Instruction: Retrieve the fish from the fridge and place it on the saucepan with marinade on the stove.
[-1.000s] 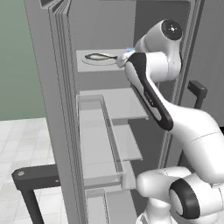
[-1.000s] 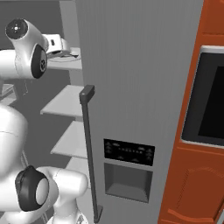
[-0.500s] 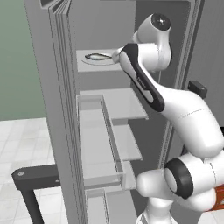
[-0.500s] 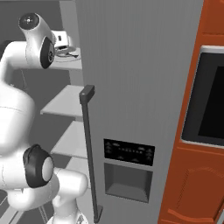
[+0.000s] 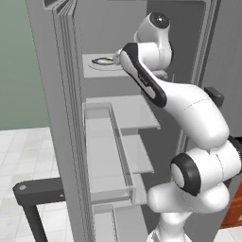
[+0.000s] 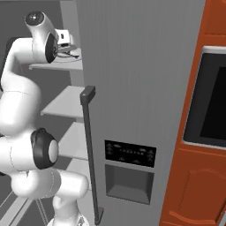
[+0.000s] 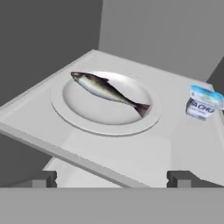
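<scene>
Swinging its upper links upward over the last second, the white arm keeps its claw [image 5: 118, 60] at the tall grey fridge's [image 5: 56, 118] top shelf. From the right base, the wrist sits by that shelf [image 6: 66, 65]. Ahead of the spread, empty claw [image 7: 111, 177], the slender silver-grey fish [image 7: 107, 89] lies on a shallow white plate [image 7: 65, 109]; a small clear-blue cup [image 7: 202, 103] stands right.

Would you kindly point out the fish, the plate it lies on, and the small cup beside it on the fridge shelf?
fish [image 7: 107, 89], hand view, on the middle of its body.
plate [image 7: 78, 117], hand view, on the bare near rim.
small cup [image 7: 202, 104], hand view, on its labelled side wall.
</scene>
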Tool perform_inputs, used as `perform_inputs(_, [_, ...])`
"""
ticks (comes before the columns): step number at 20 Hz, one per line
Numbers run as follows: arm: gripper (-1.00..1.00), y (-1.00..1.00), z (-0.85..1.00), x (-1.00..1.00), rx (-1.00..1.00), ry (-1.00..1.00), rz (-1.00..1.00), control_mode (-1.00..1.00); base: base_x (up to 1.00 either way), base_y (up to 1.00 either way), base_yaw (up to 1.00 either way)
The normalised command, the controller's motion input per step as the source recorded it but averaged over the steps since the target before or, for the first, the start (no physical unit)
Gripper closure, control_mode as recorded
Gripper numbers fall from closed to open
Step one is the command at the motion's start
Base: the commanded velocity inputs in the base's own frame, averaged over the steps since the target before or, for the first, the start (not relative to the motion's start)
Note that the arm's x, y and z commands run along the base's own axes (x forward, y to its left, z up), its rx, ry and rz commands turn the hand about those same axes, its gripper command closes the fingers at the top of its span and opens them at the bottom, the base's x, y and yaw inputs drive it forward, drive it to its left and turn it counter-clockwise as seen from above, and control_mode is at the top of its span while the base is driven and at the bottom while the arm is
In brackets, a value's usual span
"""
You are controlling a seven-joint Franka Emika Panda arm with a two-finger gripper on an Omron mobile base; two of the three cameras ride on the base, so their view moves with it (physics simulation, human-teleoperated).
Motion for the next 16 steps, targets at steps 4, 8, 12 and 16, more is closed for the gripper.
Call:
perform_inputs(4, [-1.0, 0.19, -0.27, 0.32, 0.0, 0.0, 0.02, -1.0, 0.0, 0.0, 0.0])
perform_inputs(8, [-1.0, 0.14, -0.26, 0.12, 0.0, -0.07, 0.04, -1.0, 0.0, 0.0, 0.0])
perform_inputs(12, [-1.0, 0.01, -0.03, 0.17, 0.0, -0.04, 0.09, -1.0, 0.0, 0.0, 0.0])
perform_inputs(16, [-1.0, 0.0, -0.01, 0.23, 0.0, -0.04, 0.11, -1.0, 0.0, 0.0, 0.0])
